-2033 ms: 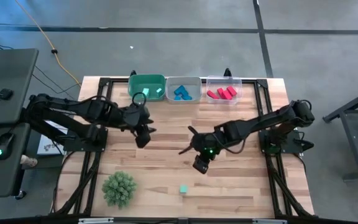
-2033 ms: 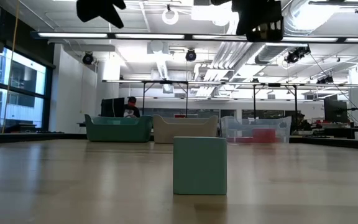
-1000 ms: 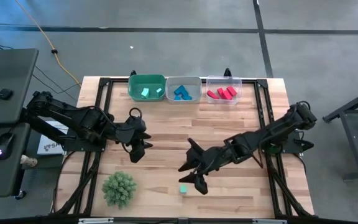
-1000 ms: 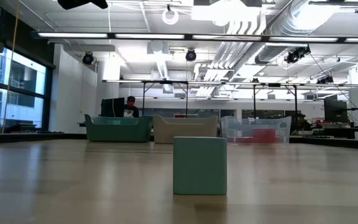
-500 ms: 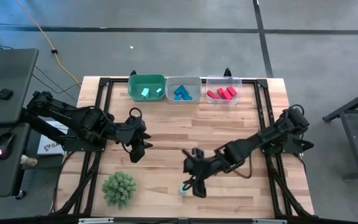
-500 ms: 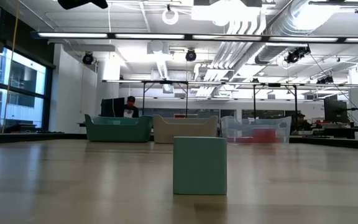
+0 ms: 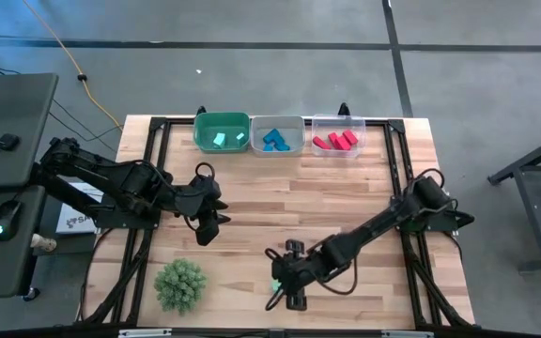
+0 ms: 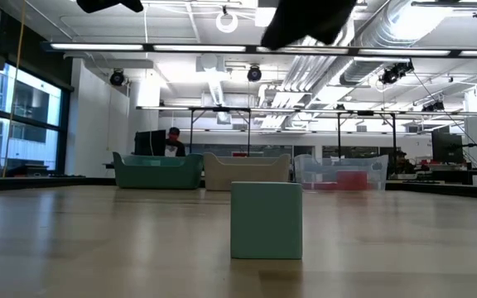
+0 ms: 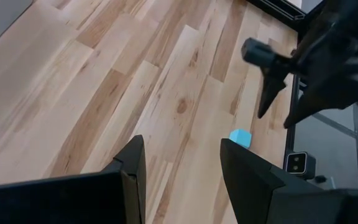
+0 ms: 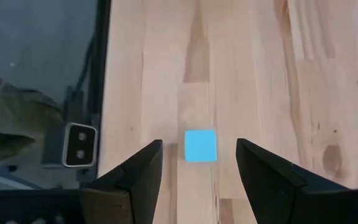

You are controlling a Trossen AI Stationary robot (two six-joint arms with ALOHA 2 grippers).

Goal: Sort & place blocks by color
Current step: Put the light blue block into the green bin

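Note:
One light teal cube [image 8: 266,220] stands flat on the wooden table near its near edge; it also shows in the right wrist view [image 10: 200,145] and partly under the arm in the high view [image 7: 275,284]. My right gripper [image 7: 285,289] hangs open above it, a finger on either side [image 10: 199,149], clear of it; its dark shape shows at the top of the low view [image 8: 309,21]. My left gripper [image 7: 209,223] waits open over the table's left middle [image 9: 182,146]. More blocks lie in the three bins at the far edge.
A green bin [image 7: 222,131] holds teal blocks, a grey bin [image 7: 278,134] blue ones, a clear bin [image 7: 336,136] red ones, all in a row at the far edge. A green spiky plant ball [image 7: 180,284] sits near the near-left corner. Bare wood lies between.
My right gripper has moved toward the near edge and a little left, from beside the teal cube to right above it, and has come down. The cube has stayed put.

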